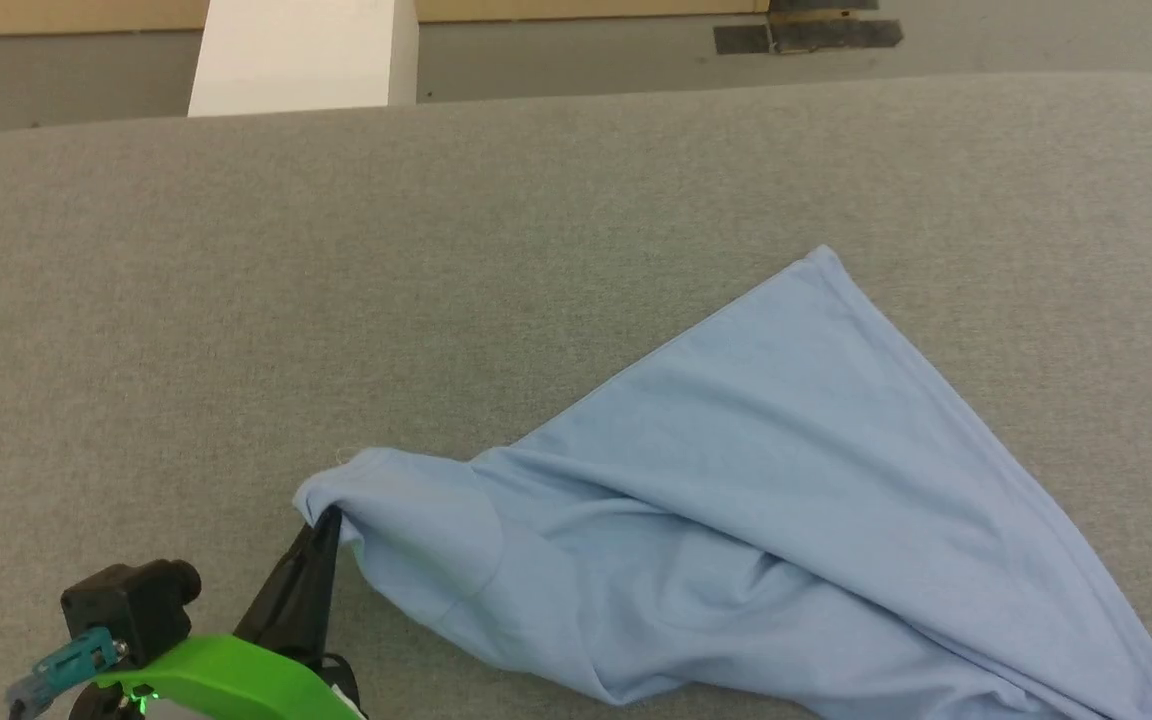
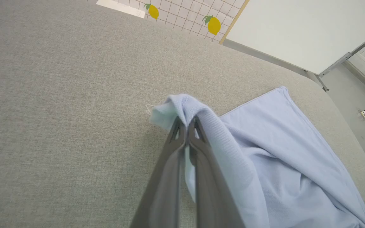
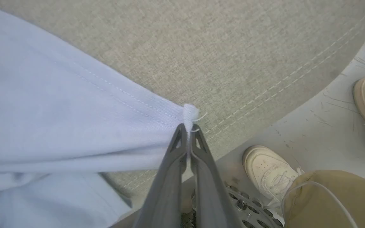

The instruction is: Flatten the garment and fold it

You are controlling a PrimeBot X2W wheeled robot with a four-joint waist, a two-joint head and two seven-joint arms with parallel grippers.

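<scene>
A big grey pad point(image 1: 436, 250) lies under it all. The blue garment point(image 1: 786, 480) lies bunched on it, at 4 o'clock in the head view. The left gripper point(image 1: 329, 520), at 7 o'clock, pinches one bunched end tight. The right gripper point(image 3: 188, 128) pinches a hem corner tight. A person's white shoe point(image 3: 271, 171) stands nearby, at 4 o'clock in the right wrist view.

Long, dark grey fingers point(image 2: 165, 182), tapered, with triangular cut-outs near the tips. Behind them, bright green curved bracket point(image 1: 236, 680), black boxy camera point(image 1: 131, 600), teal plug point(image 1: 76, 660) at its side.
</scene>
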